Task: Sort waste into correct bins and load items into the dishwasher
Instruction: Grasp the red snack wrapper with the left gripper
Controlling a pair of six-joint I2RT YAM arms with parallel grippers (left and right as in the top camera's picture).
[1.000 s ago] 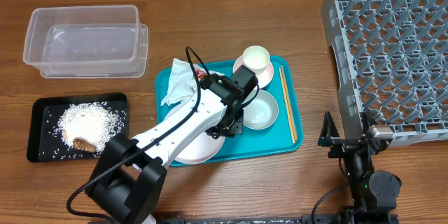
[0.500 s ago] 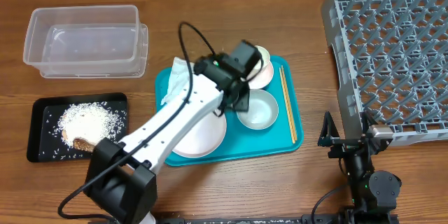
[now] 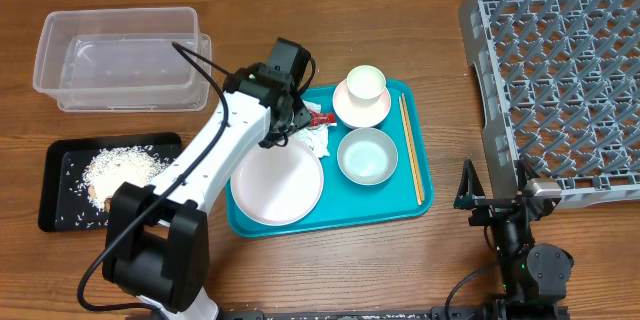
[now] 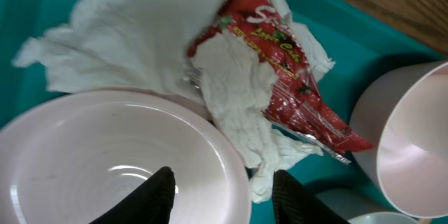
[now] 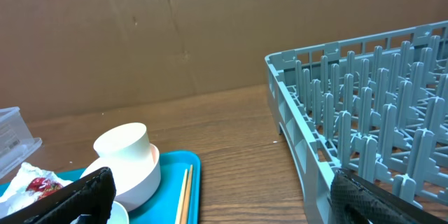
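My left gripper [image 3: 287, 125] is open and empty, low over the teal tray, astride the white plate's [image 3: 277, 182] far rim and the crumpled napkin [image 3: 319, 141]. In the left wrist view the gripper [image 4: 227, 199] hangs over the plate [image 4: 105, 161]; the napkin [image 4: 140, 35] and red-and-white wrapper [image 4: 287, 77] lie just ahead, the cup [image 4: 413, 147] at right. The cup [image 3: 366, 82] stands in a deep pinkish bowl. The other bowl [image 3: 367, 155] and chopsticks [image 3: 410, 150] lie on the tray. My right gripper [image 3: 493, 198] is open and empty beside the dish rack [image 3: 560, 70].
The clear tub [image 3: 120, 55] stands at the back left, holding nothing. The black tray [image 3: 60, 160] at the left holds rice [image 3: 125, 172] and a brown scrap [image 3: 103, 200]. The teal tray [image 3: 420, 200] is mid-table. My left arm hides much of the napkin from overhead.
My left gripper has swung from between plate and bowl back and to the left, ending over the napkin. The plate is now uncovered. The right arm has not moved.
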